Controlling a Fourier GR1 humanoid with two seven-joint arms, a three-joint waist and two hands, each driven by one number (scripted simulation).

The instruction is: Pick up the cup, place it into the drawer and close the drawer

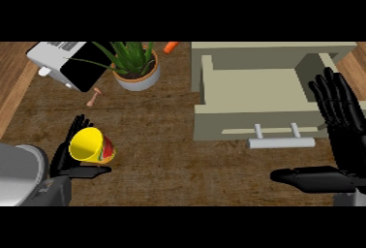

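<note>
Left hand [68,155] cups the yellow cup [91,145]; right hand [342,126] open, fingers up.

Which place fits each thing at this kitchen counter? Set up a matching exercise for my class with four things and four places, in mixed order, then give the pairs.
Things:
1. cup
2. potted plant
3. drawer
4. toaster

Places:
A. far left corner of the counter
B. pulled open at the right, nothing inside
C. in the left hand
D. just right of the toaster

Pairs: 1-C, 2-D, 3-B, 4-A
</note>
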